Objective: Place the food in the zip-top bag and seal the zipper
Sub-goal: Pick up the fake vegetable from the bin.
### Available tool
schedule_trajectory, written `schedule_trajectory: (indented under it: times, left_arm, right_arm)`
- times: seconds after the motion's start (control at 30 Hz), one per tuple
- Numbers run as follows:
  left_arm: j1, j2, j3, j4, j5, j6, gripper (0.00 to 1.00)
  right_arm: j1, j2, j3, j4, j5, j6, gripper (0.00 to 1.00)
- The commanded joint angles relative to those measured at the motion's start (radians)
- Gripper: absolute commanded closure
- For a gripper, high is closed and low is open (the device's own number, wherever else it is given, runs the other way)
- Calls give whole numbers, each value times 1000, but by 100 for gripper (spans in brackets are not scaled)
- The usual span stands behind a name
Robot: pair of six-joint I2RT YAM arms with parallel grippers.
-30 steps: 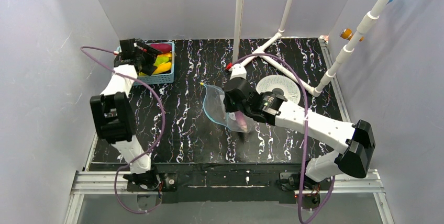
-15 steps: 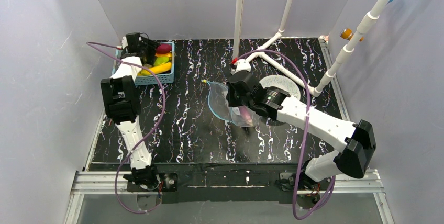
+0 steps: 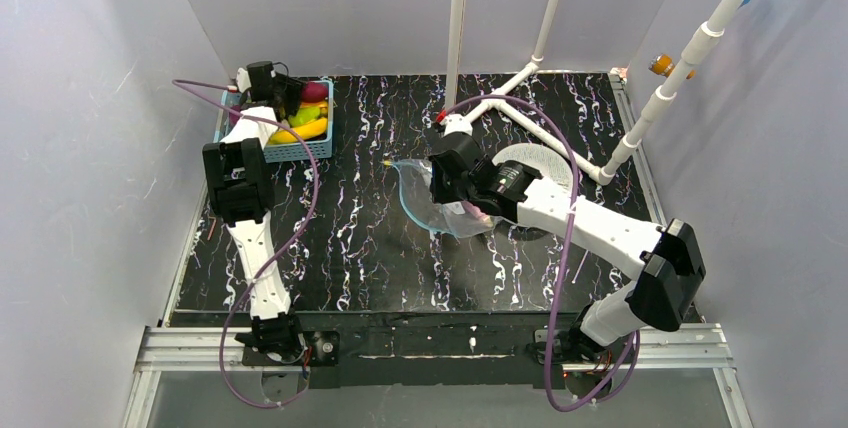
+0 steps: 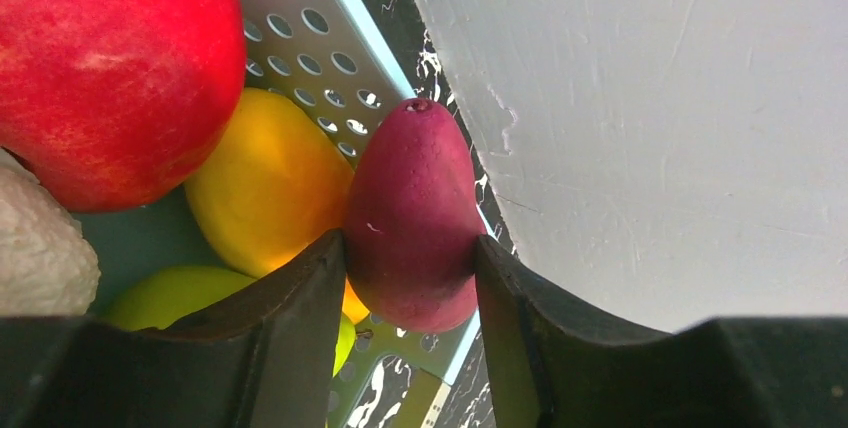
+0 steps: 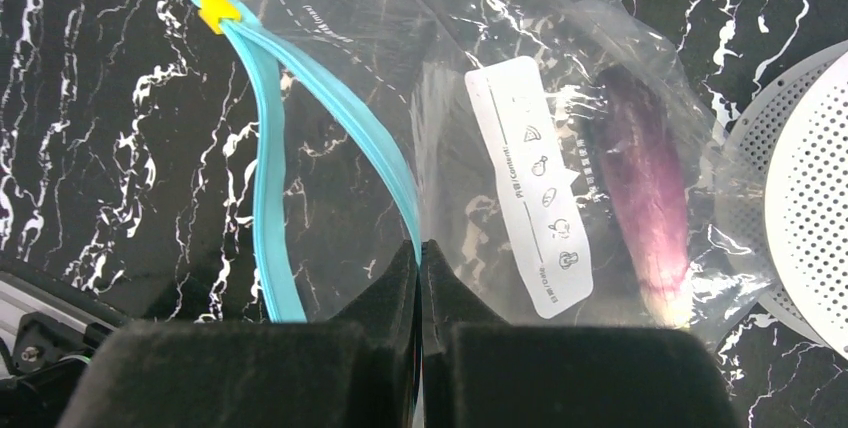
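Observation:
In the left wrist view my left gripper [image 4: 410, 283] is shut on a dark red pear-shaped piece of food [image 4: 410, 198], a finger pressed to each side, inside the light-blue basket [image 4: 300, 18]. A red apple [image 4: 110, 58], a yellow piece [image 4: 265, 183] and a green piece [image 4: 170, 293] lie beside it. My right gripper [image 5: 420, 248] is shut on the upper side of the zipper [image 5: 350, 128] of the zip-top bag [image 5: 450, 68], holding its mouth apart. A purple eggplant [image 5: 645, 203] lies inside the bag. From above, the left gripper [image 3: 277, 98] is over the basket [image 3: 300, 152] and the right gripper [image 3: 447, 188] is at the bag [image 3: 425, 210].
A white perforated disc [image 3: 545, 163] lies just right of the bag. White pipe legs [image 3: 530, 108] stand at the back centre and right. The basket sits in the far left corner against the wall [image 4: 650, 98]. A yellow slider [image 5: 213, 11] sits at the zipper's end.
The left arm has reached further back into the basket and its jaws have narrowed onto the dark red piece. The right arm shifted slightly with the bag still held.

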Motion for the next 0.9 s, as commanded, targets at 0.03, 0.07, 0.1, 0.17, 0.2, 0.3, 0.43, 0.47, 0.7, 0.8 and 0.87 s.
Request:
schedule_trajectory:
  times: [0.03,0.07,0.1,0.17,0.2,0.3,0.43,0.47,0.7,0.8,0.87]
  left_arm:
    - [-4,-66,37,-26,-24,79,75]
    - [-3,-91,28,-38,-25,102,78]
    - [-1,-126,18,-49,-28,131,80]
    - [0,-207,-16,-72,-31,177,82]
    - [-1,-254,-36,-98,-31,197,82]
    - [0,-407,-125,-145,-6,236,83]
    - [21,-606,-307,-99,262,173,85]
    - [22,-649,-356,-89,343,143,85]
    - [13,-884,-779,280,842,-85,82]
    - [-8,-1028,-840,97,893,26,82]
    - [-52,-1164,-870,-43,878,139,82]
  right_arm:
    - [-6,8,70,4,-7,-16,99]
    - [-6,8,72,5,-8,-14,99]
    - [-6,7,74,5,-10,-13,99]
    - [-6,5,77,5,-22,-8,99]
    - [-6,4,78,5,-30,-2,99]
    - [-6,6,80,5,-56,12,99]
    - [-6,13,80,-3,-94,43,99]
    - [-6,14,80,-6,-104,52,99]
    - [0,-2,61,-8,-165,100,99]
    - [7,-9,34,-1,-180,144,99]
    - [12,-19,-4,26,-181,178,99]
